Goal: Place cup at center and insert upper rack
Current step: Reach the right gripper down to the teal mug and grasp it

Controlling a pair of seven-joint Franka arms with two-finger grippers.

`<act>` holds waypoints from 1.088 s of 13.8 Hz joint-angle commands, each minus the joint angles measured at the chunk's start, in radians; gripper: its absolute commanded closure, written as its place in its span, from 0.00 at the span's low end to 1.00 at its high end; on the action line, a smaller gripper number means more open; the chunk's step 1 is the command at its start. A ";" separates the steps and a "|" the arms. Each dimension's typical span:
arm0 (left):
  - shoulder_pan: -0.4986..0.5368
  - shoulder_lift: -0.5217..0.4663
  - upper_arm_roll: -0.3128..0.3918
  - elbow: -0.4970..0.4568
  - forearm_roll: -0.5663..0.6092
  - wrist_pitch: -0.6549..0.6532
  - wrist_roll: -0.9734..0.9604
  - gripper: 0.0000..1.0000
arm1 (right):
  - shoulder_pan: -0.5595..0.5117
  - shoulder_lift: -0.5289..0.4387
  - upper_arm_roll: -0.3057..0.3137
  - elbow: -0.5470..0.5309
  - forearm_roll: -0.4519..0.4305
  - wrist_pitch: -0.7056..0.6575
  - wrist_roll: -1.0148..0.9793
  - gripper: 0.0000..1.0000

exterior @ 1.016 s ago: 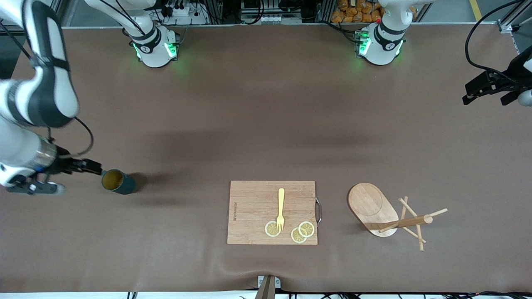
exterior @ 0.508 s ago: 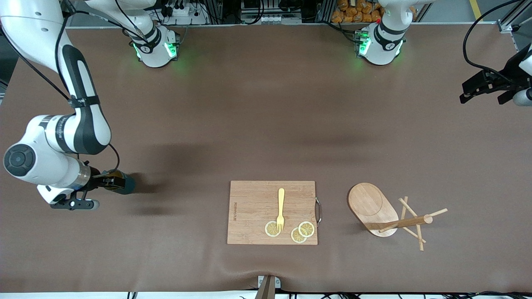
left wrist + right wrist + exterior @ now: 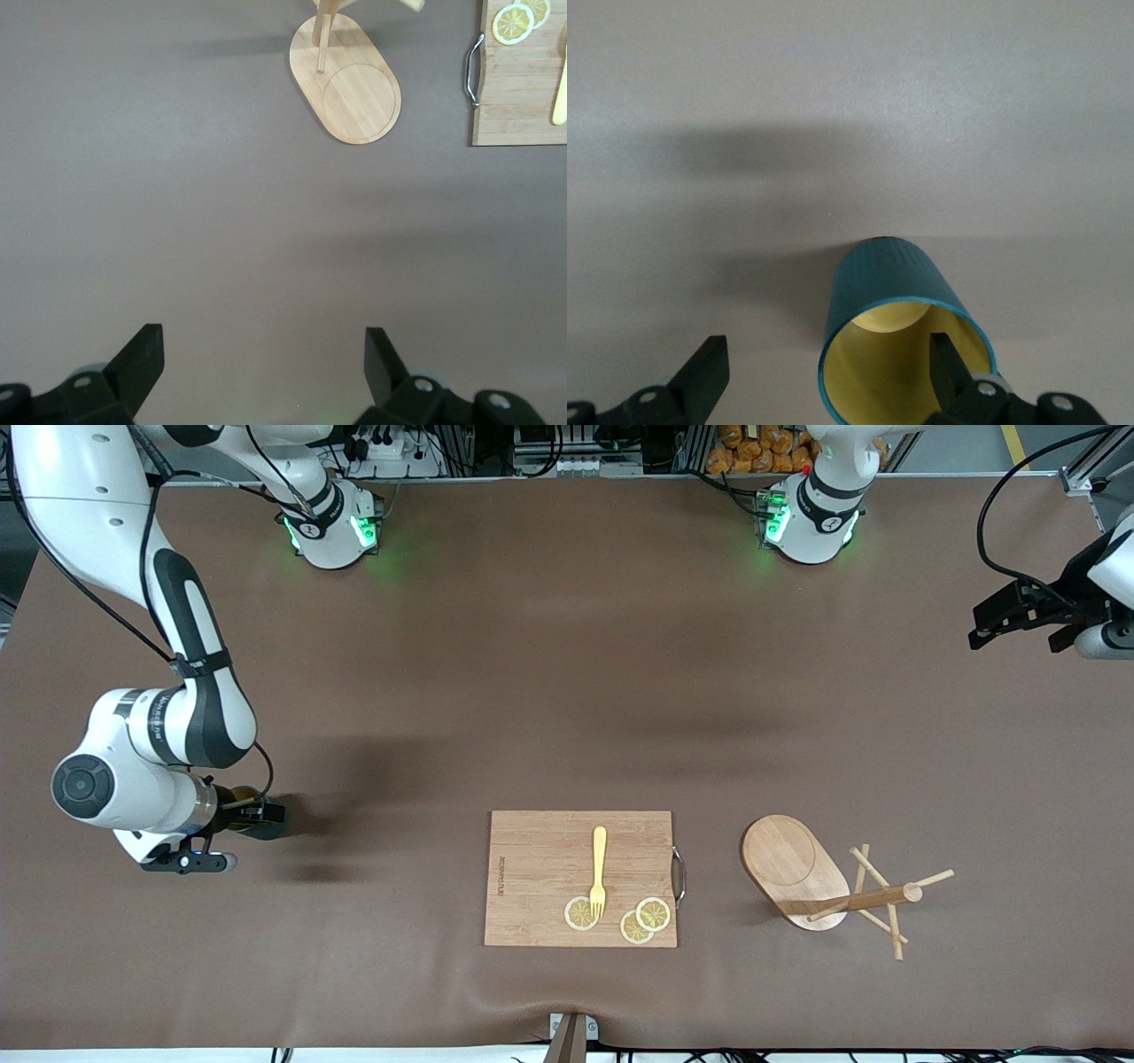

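Brown matte surface [image 3: 567, 691] carries everything. Cup [image 3: 899, 341] stands upright at the right arm's end, yellow inside bare, nothing in it. Right gripper [image 3: 824, 376] at the cup's mouth, jaws spread, one finger inside the rim, one outside, not clamped. Upper rack [image 3: 819, 881] stands upright toward the left arm's end, beside the cutting board [image 3: 540, 877] holding a fork [image 3: 599, 870] and lemon slices [image 3: 638, 919]. Left gripper [image 3: 261, 363] waits over bare surface, jaws spread, holding nothing.
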 commanded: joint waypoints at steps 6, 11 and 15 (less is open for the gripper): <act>0.004 0.009 -0.013 0.016 -0.008 0.016 0.000 0.00 | 0.007 0.032 0.004 0.007 0.060 0.008 -0.171 0.66; 0.002 0.007 -0.021 0.013 -0.022 0.017 -0.012 0.00 | -0.002 0.032 0.004 0.011 0.052 0.007 -0.212 1.00; 0.004 0.010 -0.036 0.010 -0.021 0.017 -0.055 0.00 | 0.012 0.019 0.005 0.019 0.063 0.001 -0.200 1.00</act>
